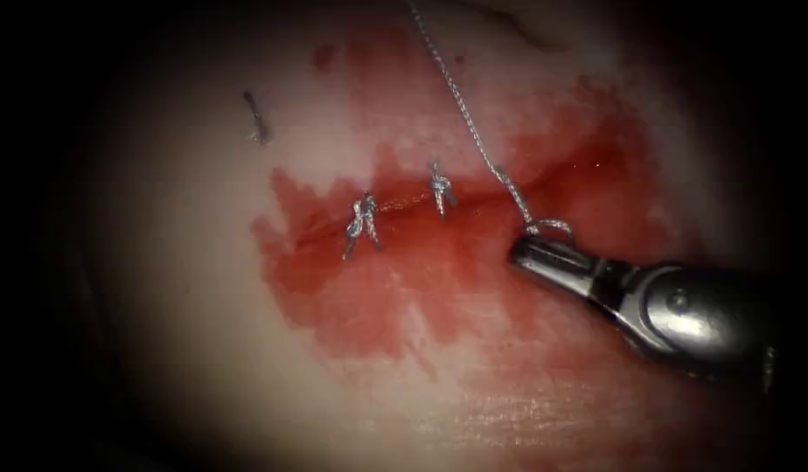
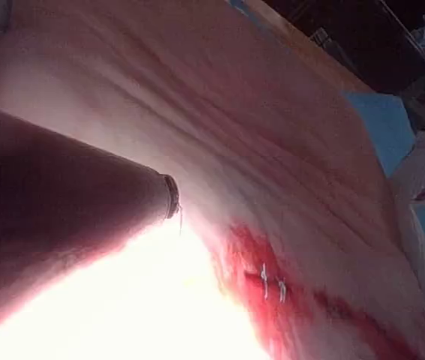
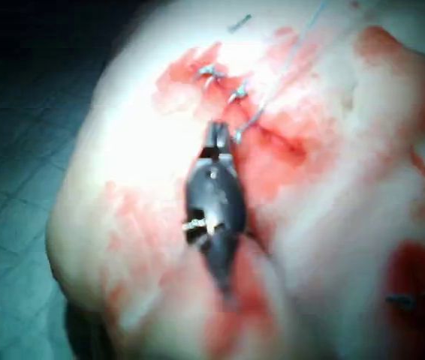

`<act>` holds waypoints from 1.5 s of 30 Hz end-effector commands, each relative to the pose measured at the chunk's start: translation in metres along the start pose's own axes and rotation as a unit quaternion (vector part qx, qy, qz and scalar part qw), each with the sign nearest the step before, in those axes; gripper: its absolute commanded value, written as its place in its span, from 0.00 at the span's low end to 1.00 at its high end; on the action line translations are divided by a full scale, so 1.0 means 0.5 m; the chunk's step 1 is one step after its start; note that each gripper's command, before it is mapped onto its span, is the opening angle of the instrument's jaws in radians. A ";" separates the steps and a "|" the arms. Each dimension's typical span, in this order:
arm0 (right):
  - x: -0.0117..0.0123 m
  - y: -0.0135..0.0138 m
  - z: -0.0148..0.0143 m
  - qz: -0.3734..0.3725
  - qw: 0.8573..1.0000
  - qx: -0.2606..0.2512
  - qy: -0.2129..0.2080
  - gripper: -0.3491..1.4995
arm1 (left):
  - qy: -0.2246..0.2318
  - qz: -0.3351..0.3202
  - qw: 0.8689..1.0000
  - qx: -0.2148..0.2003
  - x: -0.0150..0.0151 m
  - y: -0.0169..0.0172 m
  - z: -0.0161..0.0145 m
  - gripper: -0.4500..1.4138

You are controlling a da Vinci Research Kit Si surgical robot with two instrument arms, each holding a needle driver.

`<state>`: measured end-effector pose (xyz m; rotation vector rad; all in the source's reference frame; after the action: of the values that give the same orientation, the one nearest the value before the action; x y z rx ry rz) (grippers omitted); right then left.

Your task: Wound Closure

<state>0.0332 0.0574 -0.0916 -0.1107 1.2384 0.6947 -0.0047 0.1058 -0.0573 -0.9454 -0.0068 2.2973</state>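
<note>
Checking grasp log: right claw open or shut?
Shut on the thread: the right claw shows no gap between its tips, and the strand loops in at them beside the cut.

Dark vignetted edges, central spotlight, blown-out wrist glare.

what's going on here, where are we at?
Bench suturing on pork belly tissue. Two tied knots already sit across the cut, amid red fluid. The right arm's hand is at the cut's right end, jaws shut on the thread where it loops at the tissue; the strand runs up and away. A cut thread end lies upper left. I can't spot the needle.
</note>
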 end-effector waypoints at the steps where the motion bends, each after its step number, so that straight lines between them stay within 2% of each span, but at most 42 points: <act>1: -0.0009 -0.0008 0.0014 0.000 1.000 0.002 0.001 0.00 | 0.004 -0.001 1.000 0.004 0.0018 -0.0021 0.0012 0.05; 8: -0.0004 -0.0021 0.0024 0.002 1.000 0.014 0.004 0.00 | 0.027 -0.018 0.999 0.038 0.0046 -0.0147 -0.0044 0.05; 15: -0.0014 -0.0034 0.0015 -0.001 1.000 0.021 0.004 0.00 | 0.060 -0.013 0.995 0.082 0.0051 -0.0208 -0.0062 0.05; 18: -0.0020 -0.0038 0.0011 -0.003 1.000 0.025 -0.001 0.00 | 0.060 -0.013 0.994 0.087 0.0051 -0.0218 -0.0067 0.05; 23: -0.0054 -0.0048 0.0003 -0.012 0.999 0.030 -0.012 0.00 | 0.058 -0.015 0.994 0.093 0.0052 -0.0238 -0.0070 0.05; 45: -0.0070 -0.0009 -0.0034 -0.016 0.999 0.018 -0.030 0.00 | 0.059 -0.015 0.994 0.096 0.0052 -0.0231 -0.0061 0.05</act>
<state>0.0307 0.0550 -0.0897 -0.0790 1.1832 0.6431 0.0027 0.1145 -0.0584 -0.9731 0.2362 2.1668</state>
